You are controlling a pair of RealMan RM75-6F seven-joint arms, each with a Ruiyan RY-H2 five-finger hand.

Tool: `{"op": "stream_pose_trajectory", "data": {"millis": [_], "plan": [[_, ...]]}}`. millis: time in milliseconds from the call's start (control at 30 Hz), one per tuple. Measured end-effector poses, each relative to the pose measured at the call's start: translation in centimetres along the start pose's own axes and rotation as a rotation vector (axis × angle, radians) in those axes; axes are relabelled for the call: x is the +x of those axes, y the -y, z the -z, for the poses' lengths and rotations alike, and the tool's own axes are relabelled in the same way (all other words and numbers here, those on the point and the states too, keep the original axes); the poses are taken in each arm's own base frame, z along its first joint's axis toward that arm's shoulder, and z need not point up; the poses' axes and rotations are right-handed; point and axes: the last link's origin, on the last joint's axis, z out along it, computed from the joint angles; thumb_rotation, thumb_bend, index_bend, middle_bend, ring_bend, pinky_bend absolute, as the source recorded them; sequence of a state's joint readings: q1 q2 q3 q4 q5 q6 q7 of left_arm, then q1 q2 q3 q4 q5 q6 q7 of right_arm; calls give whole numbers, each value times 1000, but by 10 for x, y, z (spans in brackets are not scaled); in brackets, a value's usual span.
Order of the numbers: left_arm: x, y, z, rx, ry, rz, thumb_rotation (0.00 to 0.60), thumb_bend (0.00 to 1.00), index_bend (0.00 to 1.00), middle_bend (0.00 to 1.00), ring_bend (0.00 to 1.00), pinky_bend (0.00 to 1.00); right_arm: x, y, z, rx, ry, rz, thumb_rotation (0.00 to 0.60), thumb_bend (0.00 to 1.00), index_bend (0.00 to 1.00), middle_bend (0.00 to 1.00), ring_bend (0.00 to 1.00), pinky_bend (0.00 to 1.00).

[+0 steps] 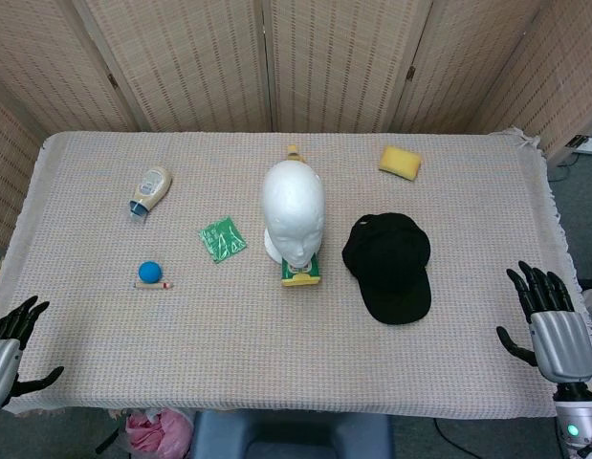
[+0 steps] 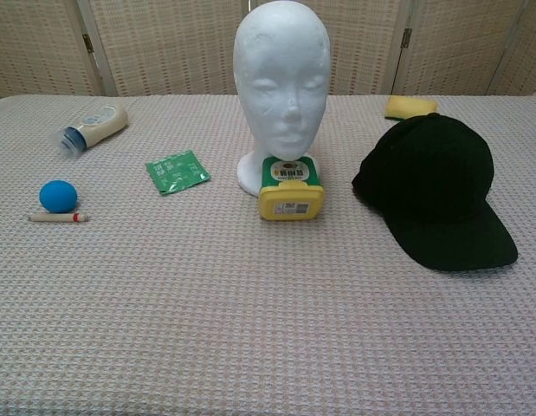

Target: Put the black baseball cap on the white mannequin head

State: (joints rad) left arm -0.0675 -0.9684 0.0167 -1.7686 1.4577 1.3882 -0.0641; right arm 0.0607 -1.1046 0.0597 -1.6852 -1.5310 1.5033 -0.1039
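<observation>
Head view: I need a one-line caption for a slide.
Cap lies right of the mannequin head; left hand and right hand wait open at the table edges.

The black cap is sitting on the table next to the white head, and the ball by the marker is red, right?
Not quite. The ball by the marker is blue, not red, as the chest view shows. The rest holds: the black cap does lie on the table beside the white head.
</observation>
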Motion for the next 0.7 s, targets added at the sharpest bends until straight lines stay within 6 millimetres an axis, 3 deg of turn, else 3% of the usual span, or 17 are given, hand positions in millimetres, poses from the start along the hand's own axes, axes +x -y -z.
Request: {"op": "stream_pose_trajectory", "data": {"millis": [433,700], "plan": [[3,1,-5,-10,-18,1,600,224,0,0,0,124,-10,9,1,36,15,34,600,242,0,2,0,42],[16,2,0,-68,-132,40,600,224,0,0,0,123,-52,28,3,171,-15,144,600,215,20,120,23,58]]}}
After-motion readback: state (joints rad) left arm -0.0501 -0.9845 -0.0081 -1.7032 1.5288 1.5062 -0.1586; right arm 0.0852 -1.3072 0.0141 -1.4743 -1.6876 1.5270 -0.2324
